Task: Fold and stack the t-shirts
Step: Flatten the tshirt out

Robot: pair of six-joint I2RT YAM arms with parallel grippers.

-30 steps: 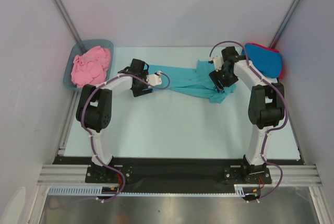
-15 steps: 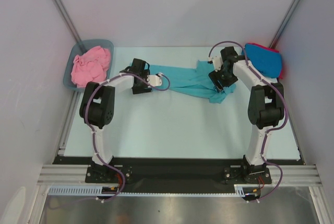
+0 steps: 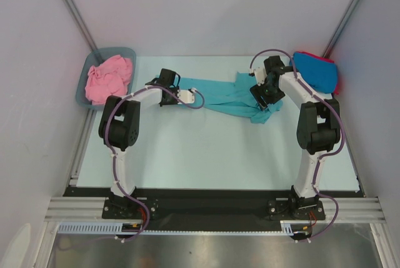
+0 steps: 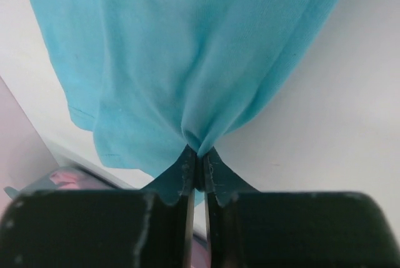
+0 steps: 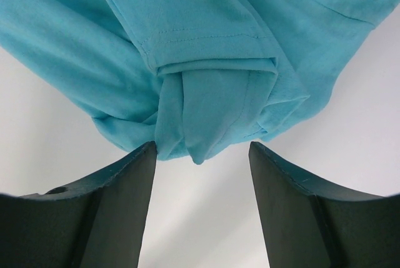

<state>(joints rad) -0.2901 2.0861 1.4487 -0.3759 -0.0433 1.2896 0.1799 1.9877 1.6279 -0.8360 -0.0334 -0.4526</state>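
A teal t-shirt (image 3: 222, 95) lies stretched across the back of the table. My left gripper (image 3: 180, 86) is at the shirt's left end. In the left wrist view that gripper (image 4: 200, 153) is shut on a pinched fold of the teal cloth (image 4: 187, 49). My right gripper (image 3: 260, 95) hangs over the shirt's bunched right end. In the right wrist view it (image 5: 201, 147) stands open, with a tip of folded teal cloth (image 5: 206, 112) reaching just between its fingertips. A pink t-shirt (image 3: 108, 79) lies crumpled in the tub. A bright blue t-shirt (image 3: 314, 70) rests on a red one (image 3: 337, 83) at the back right.
The grey-blue plastic tub (image 3: 82, 92) stands at the back left corner. Metal frame posts rise along both sides by the white walls. The black rail with both arm bases runs along the near edge.
My left gripper has shut on the teal shirt's left end, and its arm has moved a little toward the back. The right arm has not moved.
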